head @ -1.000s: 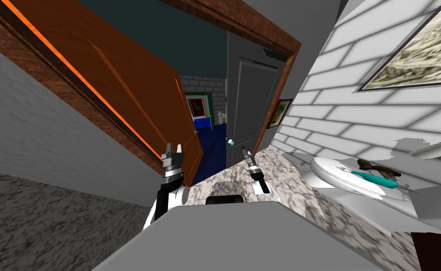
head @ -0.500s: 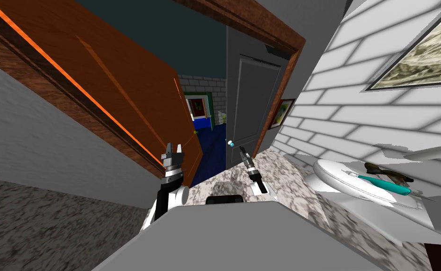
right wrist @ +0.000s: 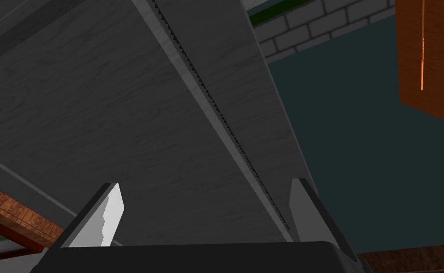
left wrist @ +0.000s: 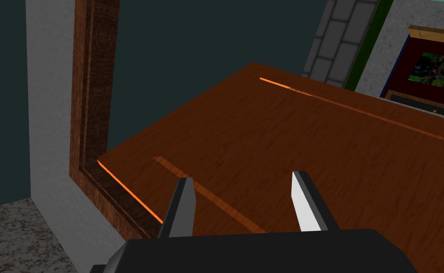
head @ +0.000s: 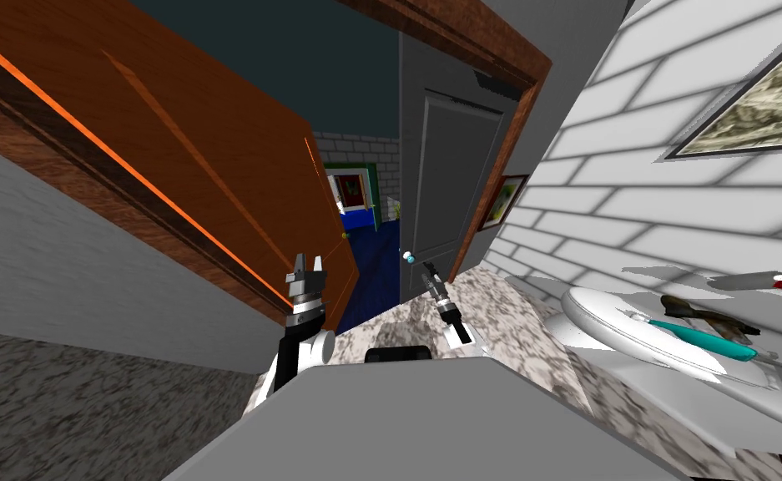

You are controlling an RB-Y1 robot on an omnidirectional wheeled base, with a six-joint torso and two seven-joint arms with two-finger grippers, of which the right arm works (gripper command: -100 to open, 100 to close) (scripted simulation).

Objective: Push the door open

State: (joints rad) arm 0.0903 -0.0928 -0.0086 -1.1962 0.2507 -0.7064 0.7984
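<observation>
In the head view the brown door [head: 214, 167] hangs at the left of the doorway, swung partly away from me. A grey door [head: 451, 175] with a small knob [head: 410, 258] stands at the right, and there is a gap between them. My left gripper [head: 308, 263] is raised low down nearer the brown door's hinge side, though I judge a push far from the hinge turns it most easily. My right gripper [head: 427, 269] points at the grey door, just below the knob. In the left wrist view the fingers [left wrist: 306, 204] are spread and aim at the brown face; whether the tips touch it I cannot tell. In the right wrist view the fingers [right wrist: 109, 213] are spread too and hold nothing, with the grey panel close ahead. I judge the gap is not yet wide enough for me to pass.
</observation>
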